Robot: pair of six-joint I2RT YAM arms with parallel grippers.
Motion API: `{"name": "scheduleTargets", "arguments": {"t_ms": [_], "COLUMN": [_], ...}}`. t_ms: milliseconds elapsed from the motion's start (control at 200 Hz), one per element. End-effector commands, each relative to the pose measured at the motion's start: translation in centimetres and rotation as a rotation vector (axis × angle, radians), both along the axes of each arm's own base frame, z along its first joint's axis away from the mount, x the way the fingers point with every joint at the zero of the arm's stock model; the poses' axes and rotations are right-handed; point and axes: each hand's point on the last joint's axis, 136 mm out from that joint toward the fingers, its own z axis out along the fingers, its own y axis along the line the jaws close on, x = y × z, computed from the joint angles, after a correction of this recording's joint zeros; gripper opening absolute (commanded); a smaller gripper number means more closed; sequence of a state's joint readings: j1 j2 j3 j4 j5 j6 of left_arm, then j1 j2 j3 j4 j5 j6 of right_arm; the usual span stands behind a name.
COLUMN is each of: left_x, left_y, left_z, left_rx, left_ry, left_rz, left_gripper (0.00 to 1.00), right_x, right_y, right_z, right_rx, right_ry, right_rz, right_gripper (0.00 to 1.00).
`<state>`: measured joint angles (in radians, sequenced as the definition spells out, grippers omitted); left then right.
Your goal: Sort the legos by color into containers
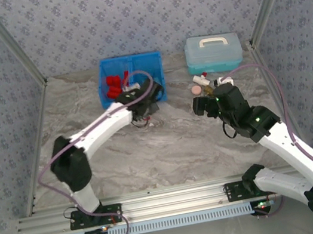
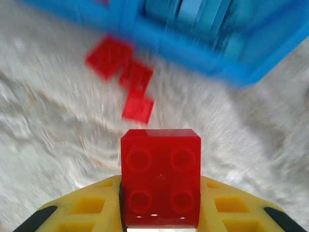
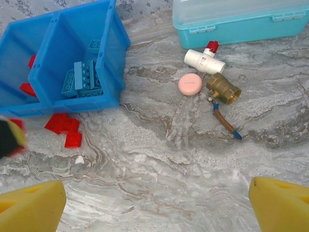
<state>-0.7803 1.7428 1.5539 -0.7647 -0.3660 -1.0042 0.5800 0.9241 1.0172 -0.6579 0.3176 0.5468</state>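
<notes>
From above, the left gripper [image 1: 145,111] hangs over the marbled grey desk [image 1: 167,145]. It is just in front of the bright blue two-compartment plastic bin [image 1: 150,63] standing midway along the desk's far edge. Red studded plastic bricks [image 1: 115,87] lie in the bin's left compartment. The right gripper [image 1: 198,106] hovers towards the far right, near a small pink disc [image 1: 198,88] and in front of a pale blue lidded case [image 1: 213,52].

In the left wrist view, the left gripper [image 2: 160,210] is clamped on a bright red four-stud plastic brick [image 2: 160,176]. The brick sits squarely between its yellow fingers [image 2: 91,208], studs facing the camera. Beyond it, three loose red bricks [image 2: 136,77] lie touching in a row on the desk, just before the blurred bin [image 2: 193,48].

In the right wrist view, the right gripper [image 3: 154,210] has its yellow fingertips [image 3: 31,208] wide apart with nothing between them. The bin [image 3: 77,104] lies far left, with light blue studded plastic bricks [image 3: 83,79] in its right compartment. The loose red bricks [image 3: 63,128] lie against its near wall. The blurred left gripper [image 3: 9,137] is near them on the left. A brass-coloured valve [image 3: 223,88] sits beside the pink disc [image 3: 190,84].
</notes>
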Motion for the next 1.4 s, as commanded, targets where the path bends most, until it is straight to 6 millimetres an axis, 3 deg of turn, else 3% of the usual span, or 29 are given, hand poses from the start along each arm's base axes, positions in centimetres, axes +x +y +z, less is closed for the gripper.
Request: {"name": "scheduleTargets", "arguments": {"t_ms": [0, 130, 300, 430, 530, 600, 725, 914, 1014, 1094, 1234, 1394], "left_x": [4.4, 9.5, 15.7, 19.3, 20.9, 21.4, 21.6, 19.8, 16.7, 13.2, 7.2, 2.0], "left_y": [3.5, 5.1, 7.6, 8.2, 8.6, 8.7, 8.7, 9.2, 8.4, 7.3, 6.0, 4.4], "left_z": [5.0, 5.4, 2.7, 0.3, -1.5, -1.6, 0.7, 7.0, 10.2, 11.2, 8.8, 2.6], "left_rx": [0.121, 0.178, 0.161, 0.1, 0.075, 0.073, 0.064, 0.053, 0.021, 0.005, 0.003, 0.002], "left_ry": [-0.156, -0.152, -0.073, -0.042, 0.004, 0.006, -0.055, -0.15, -0.201, -0.238, -0.218, -0.118], "left_rz": [-0.062, -0.128, -0.098, -0.092, -0.089, -0.08, -0.087, -0.099, -0.134, -0.169, -0.19, -0.222], "left_gripper": [0.24, 0.22, 0.2, 0.26, 0.34, 0.4, 0.57, 0.62, 0.62, 0.62, 0.62, 0.63], "right_x": [0.2, 0.1, -0.4, -1.1, -1.5, -1.6, -1.6, -1.0, -0.7, -0.3, 0.4, 0.8], "right_y": [0.1, 0.1, 0.0, -0.3, -0.5, -0.5, -0.3, 0.3, 0.7, 1.2, 1.9, 2.5], "right_z": [-0.3, -0.4, -0.1, -0.1, -0.2, -0.2, -0.1, -0.1, -0.7, -1.1, -1.5, -2.0], "right_rx": [0.023, 0.039, 0.063, 0.104, 0.111, 0.11, 0.116, 0.118, 0.115, 0.111, 0.101, 0.099], "right_ry": [0.009, 0.018, 0.023, 0.025, 0.028, 0.03, 0.028, 0.03, 0.046, 0.057, 0.071, 0.089], "right_rz": [-0.015, -0.02, -0.033, -0.056, -0.061, -0.06, -0.055, -0.047, -0.04, -0.033, -0.02, -0.008], "right_gripper": [1.0, 1.0, 1.0, 1.0, 1.0, 1.0, 1.0, 1.0, 1.0, 1.0, 1.0, 1.0]}}
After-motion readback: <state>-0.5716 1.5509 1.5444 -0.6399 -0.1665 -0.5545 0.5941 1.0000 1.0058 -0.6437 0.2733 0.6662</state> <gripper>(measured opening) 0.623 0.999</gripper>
